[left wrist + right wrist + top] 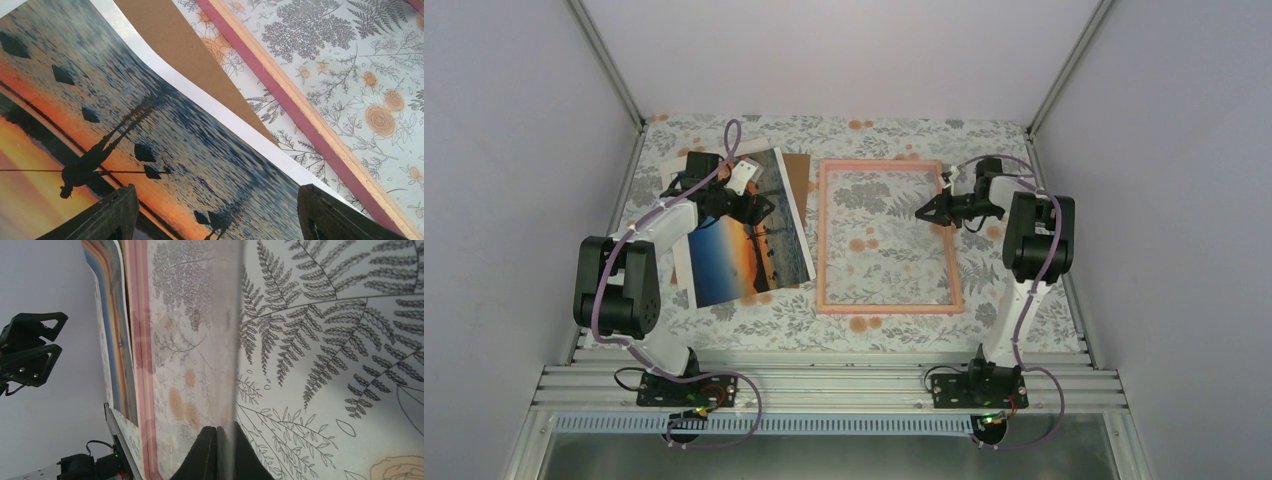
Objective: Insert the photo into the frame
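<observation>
- Left gripper (218,189) hung released just above the sunset photo (125,100), the pink frame (300,115) off to its right.
- Right gripper (218,431) was clenched on a thin clear sheet (231,340).

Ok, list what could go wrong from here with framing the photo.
The rectangular sunset paper print overlaps the brown cardboard board; the open left gripper might pinch both or crease the paper.
The shut right gripper hangs over the opening of the thin pink rectangular frame and may block the print going in.

Open pincer (216,192) over photo (150,115), cardboard (180,50), pink frame (312,120)
</observation>
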{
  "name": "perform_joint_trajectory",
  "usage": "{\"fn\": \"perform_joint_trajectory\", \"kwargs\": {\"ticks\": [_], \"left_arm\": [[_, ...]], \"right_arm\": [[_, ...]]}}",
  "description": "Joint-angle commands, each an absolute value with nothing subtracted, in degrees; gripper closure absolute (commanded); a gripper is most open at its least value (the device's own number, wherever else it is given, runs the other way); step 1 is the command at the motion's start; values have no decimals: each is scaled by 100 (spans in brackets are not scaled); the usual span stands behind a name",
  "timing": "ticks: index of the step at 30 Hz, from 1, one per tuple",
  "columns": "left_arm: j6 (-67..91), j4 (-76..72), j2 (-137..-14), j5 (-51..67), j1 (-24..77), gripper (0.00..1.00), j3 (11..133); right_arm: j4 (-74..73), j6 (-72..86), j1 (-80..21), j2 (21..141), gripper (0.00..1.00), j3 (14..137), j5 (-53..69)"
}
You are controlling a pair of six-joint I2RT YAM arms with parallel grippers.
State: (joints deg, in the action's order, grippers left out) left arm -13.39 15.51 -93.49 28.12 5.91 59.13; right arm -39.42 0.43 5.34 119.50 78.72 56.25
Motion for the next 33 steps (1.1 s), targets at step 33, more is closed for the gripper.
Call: {"fn": "perform_joint_trajectory", "kwargs": {"ticks": [33], "left_arm": [[-1310, 1468, -9461, 2920, 624, 20, 5974]], "right_arm": [[-4468, -382, 549, 12178, 96, 8269, 5167]]}}
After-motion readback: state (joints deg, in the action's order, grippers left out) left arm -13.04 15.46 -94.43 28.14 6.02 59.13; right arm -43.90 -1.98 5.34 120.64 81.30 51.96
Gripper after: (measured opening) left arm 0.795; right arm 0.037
